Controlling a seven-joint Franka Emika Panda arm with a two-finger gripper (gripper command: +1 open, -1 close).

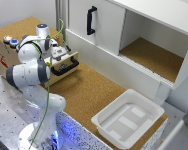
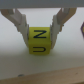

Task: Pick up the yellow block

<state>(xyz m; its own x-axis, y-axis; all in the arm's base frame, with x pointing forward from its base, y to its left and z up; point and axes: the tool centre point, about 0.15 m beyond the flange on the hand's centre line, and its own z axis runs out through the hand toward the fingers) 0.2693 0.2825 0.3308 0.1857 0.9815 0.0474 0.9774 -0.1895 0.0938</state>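
The yellow block [image 2: 39, 42] fills the middle of the wrist view, a small cube with black letters on its faces. My gripper [image 2: 40, 31] is shut on it, one finger pressed against each side of its upper half. It hangs just above or rests on a pale surface; I cannot tell which. In the exterior view the gripper [image 1: 59, 52] points down over the open wooden drawer [image 1: 69, 60] at the exterior view's left, and the block is mostly hidden behind the hand.
The drawer's black handle [image 1: 64, 66] faces the cork table [image 1: 86, 92]. A white cabinet with a black door handle [image 1: 90, 20] and an open compartment [image 1: 154, 55] stands behind. A white bin [image 1: 128, 118] sits near the front right.
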